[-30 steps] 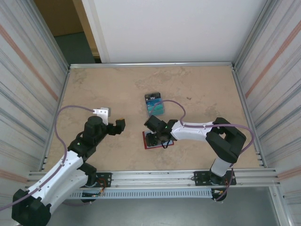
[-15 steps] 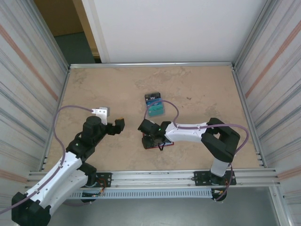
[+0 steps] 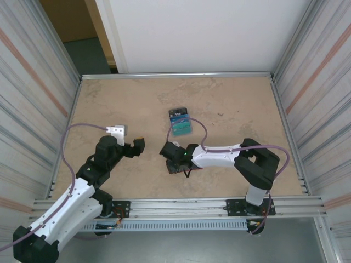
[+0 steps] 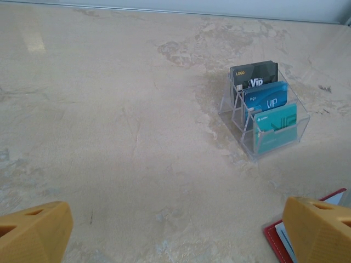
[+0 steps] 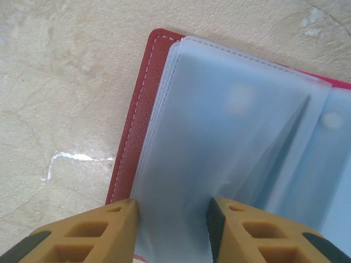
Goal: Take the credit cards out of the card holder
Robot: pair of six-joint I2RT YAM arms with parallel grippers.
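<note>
The holder (image 5: pixel 137 120) lies open under the right gripper (image 5: pixel 173 211) — its pale sleeves (image 5: pixel 230 142) sit between the half-closed jaws; whether they pinch, I cannot tell. Left gripper (image 4: pixel 175 224) gapes wide.

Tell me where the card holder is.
In the top view, the card holder lies open under the right gripper, front of centre, on the near side of the credit cards.

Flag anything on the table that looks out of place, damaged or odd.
Nothing serious. The credit cards stand upright in their clear rack, and the card holder lies open and flat. Only a small white scuff marks the table beside the holder's red edge.
</note>
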